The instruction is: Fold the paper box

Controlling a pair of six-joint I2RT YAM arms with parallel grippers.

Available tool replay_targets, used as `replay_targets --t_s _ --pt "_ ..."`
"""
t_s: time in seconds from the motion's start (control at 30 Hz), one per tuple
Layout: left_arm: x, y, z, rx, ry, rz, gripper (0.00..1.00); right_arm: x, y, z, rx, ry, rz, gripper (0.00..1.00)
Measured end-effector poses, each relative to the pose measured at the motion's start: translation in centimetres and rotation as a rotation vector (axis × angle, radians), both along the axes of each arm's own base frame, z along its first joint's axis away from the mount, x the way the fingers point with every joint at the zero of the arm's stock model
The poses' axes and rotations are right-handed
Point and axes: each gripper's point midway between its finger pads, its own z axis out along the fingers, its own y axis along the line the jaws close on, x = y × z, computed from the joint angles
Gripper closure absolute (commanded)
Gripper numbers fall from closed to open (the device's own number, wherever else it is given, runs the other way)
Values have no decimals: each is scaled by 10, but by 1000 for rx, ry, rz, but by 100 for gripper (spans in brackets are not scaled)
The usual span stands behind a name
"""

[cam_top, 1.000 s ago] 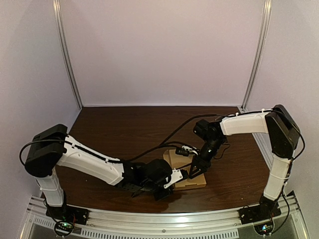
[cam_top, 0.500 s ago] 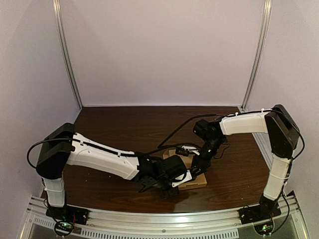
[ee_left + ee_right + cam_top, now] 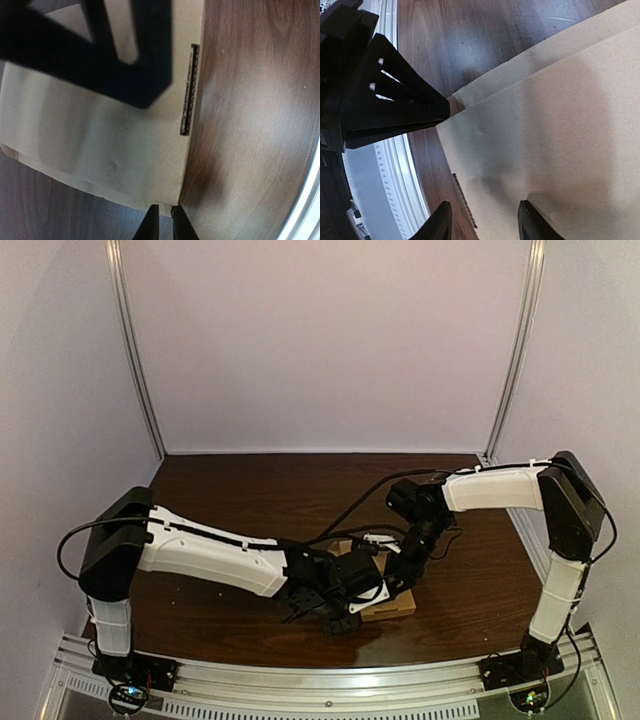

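Observation:
The flattened tan paper box [image 3: 396, 604] lies on the dark wooden table near its front edge. In the left wrist view the paper box [image 3: 100, 135] fills the left half, with a dark slot [image 3: 189, 90] along its right edge. My left gripper [image 3: 163, 222] meets the box's near corner, its fingers nearly together with a thin edge of card between them. In the top view the left gripper [image 3: 368, 592] is at the box's left side. My right gripper [image 3: 485, 222] stands open, low over the box's top panel [image 3: 545, 125]. The left gripper's fingers [image 3: 395, 105] touch the box corner there.
A metal rail [image 3: 320, 680] runs along the table's near edge, close to the box. Black cables [image 3: 360, 508] trail from the right arm across the table [image 3: 230, 490]. White walls with upright metal strips close in the back and sides.
My left arm has shifted slightly to the right, its gripper staying at the box's near corner. The right gripper has stayed over the box.

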Motion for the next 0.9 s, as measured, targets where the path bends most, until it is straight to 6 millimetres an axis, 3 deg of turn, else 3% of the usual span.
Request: replay_targets --t_s 0.27,0.37,0.5,0.63,0.7,0.83,0.9 --pt "7 -3 52 -113 -48 37 82 -4 -3 30 14 -29 20 50" --pt "10 6 70 -141 -82 53 79 2 -5 44 32 -57 12 48" --pt "20 25 81 -156 -129 97 73 10 -10 54 30 -99 -13 40" --pt "54 49 72 -180 -141 222 68 31 -18 58 2 -159 -88 37" --pt "81 65 62 -211 -141 317 68 47 -21 59 -6 -185 -138 37" --pt "130 96 44 -281 -130 464 73 76 -24 59 -25 -211 -222 37" --pt "147 102 41 -332 -112 491 75 87 -23 53 -39 -207 -246 37"
